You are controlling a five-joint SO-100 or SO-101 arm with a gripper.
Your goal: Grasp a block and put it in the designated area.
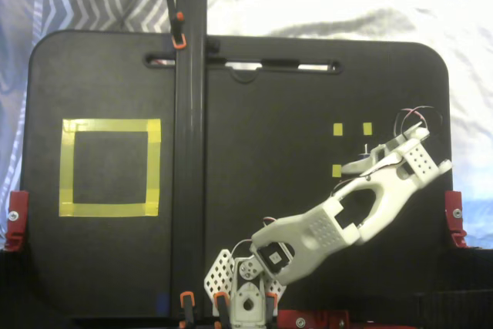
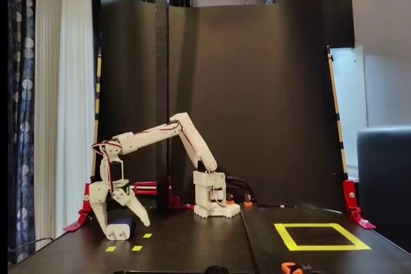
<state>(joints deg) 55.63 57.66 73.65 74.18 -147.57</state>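
In a fixed view taken from table level, we see the gripper (image 2: 119, 224) lowered at the lower left of the frame with its jaws spread to either side of the block (image 2: 121, 228), which rests on the black board (image 2: 192, 242) among the small yellow tape squares (image 2: 137, 248); the fingers look close to its sides, but we cannot tell whether they already touch. In a fixed view from above, the arm (image 1: 347, 213) reaches toward the right side of the frame and hides most of the block. The designated area (image 1: 110, 125) lies well apart, at the left of that frame, beyond a dark upright post (image 1: 189, 136). We judge the step in hand to be the grasp: we would centre the block between the fingers, close firmly on its flat sides, and lift clear before swinging across, minding the post.
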